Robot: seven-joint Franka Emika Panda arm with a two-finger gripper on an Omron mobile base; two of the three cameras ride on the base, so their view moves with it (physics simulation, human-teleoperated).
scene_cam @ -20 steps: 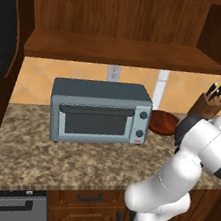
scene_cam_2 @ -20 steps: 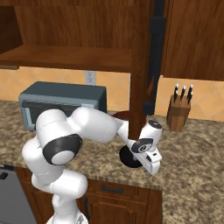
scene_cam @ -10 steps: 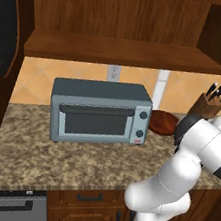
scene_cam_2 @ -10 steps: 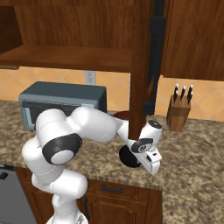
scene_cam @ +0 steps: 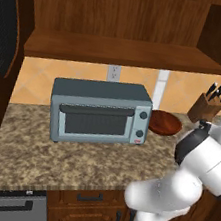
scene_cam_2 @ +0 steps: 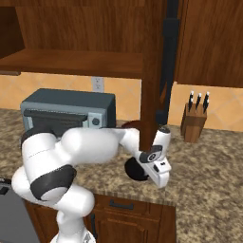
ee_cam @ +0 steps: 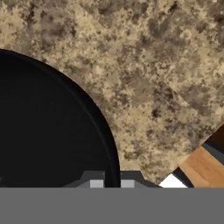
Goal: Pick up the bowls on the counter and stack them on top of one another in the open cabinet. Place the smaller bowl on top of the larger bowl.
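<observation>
A black bowl sits on the speckled granite counter near its front edge, and it also shows under the hand as the black bowl. My gripper points down at it and is shut on its rim, one fingertip inside and one outside. A glossy reddish-brown bowl rests further back, right of the toaster oven. The open cabinet hangs above with its plank shelf bare.
A grey toaster oven stands at the back of the counter. A knife block is at the right. An open cabinet door with dark mesh hangs down just above my hand. Another open door is at the left.
The fingers have closed onto the black bowl's rim. The arm has moved, and both bowls stay where they were.
</observation>
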